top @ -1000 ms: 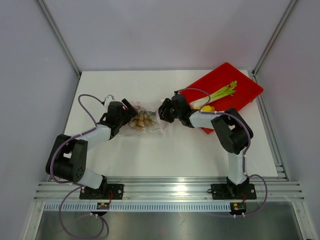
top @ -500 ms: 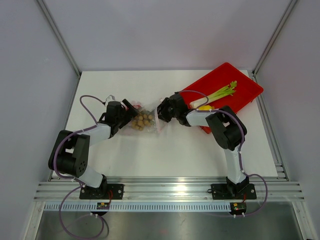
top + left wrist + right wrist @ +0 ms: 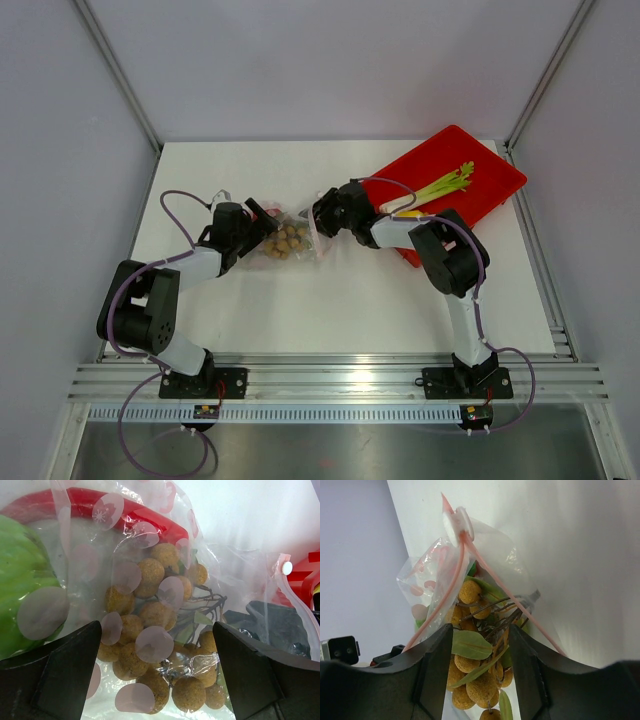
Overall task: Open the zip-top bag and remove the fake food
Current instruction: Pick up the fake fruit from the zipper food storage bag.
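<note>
The clear zip-top bag (image 3: pixel 300 245) lies on the white table between my two grippers. Its pink zip strip (image 3: pixel 443 591) stands parted below the white slider (image 3: pixel 454 523). Inside it are a bunch of tan balls (image 3: pixel 150 615) with twigs and leaves, a green round fruit (image 3: pixel 22 575) and a red curved piece (image 3: pixel 130 511). My right gripper (image 3: pixel 480 630) is pushed into the mouth, jaws partly apart, one finger on each side of the bunch (image 3: pixel 480 685). At the bag's closed end my left gripper (image 3: pixel 156 635) is wide open, with the bag between its fingers.
A red tray (image 3: pixel 485 190) sits at the back right, tilted toward the corner, with a green celery stalk (image 3: pixel 442 184) in it. My right gripper (image 3: pixel 320 214) and left gripper (image 3: pixel 260 228) flank the bag near mid-table. Frame posts rise at both back corners.
My right gripper has pushed left and a little back into the bag's mouth, and the bag has bunched up shorter. The left gripper has barely moved and stays wide open.
</note>
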Controlling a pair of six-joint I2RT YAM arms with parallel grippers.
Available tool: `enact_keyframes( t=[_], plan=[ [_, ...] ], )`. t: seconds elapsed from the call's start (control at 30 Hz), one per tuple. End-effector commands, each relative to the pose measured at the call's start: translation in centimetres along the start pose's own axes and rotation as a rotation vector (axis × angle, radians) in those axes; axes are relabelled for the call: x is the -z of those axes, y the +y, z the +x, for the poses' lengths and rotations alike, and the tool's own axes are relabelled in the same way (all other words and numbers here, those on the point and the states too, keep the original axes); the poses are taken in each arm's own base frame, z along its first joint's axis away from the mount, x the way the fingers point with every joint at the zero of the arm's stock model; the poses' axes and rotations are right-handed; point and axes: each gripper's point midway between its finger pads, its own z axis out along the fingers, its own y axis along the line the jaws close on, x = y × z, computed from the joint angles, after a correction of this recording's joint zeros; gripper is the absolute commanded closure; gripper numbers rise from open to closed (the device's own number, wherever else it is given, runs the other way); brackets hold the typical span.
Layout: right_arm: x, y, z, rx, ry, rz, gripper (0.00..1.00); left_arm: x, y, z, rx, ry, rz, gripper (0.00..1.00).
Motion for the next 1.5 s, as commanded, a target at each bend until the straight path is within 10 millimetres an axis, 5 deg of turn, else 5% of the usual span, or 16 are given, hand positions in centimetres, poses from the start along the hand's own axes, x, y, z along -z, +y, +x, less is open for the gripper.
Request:
enact_keyframes(
  t=[0.0,0.27,0.43,0.9,1.2,1.47],
  plan=[
    [0.3,-3.7,1.1,-0.087,0.058,0.172,0.44,0.3,-1.2,-0.9,-0.004,-0.022,0.041,0.04],
    [4.1,-4.6,-0.4,-0.067,-0.044,0.324,0.44,0.7,-1.3,-1.1,-0.003,-0.03,0.044,0.04],
    [4.6,-4.6,0.1,-0.076,-0.035,0.348,0.42,0.6,-1.0,-1.4,-0.002,-0.049,0.028,0.04],
    [2.9,-2.2,0.0,-0.064,-0.037,0.366,0.38,1.1,-0.7,-1.6,-0.004,-0.056,0.018,0.04],
    [0.1,-0.9,2.1,-0.062,0.029,0.345,0.39,1.6,2.4,-2.6,0.1,-0.069,-0.004,0.03],
    [-1.4,-0.8,1.9,-0.065,0.025,0.363,0.39,1.3,4.0,-2.3,0.113,-0.056,-0.044,0.03]
  ],
)
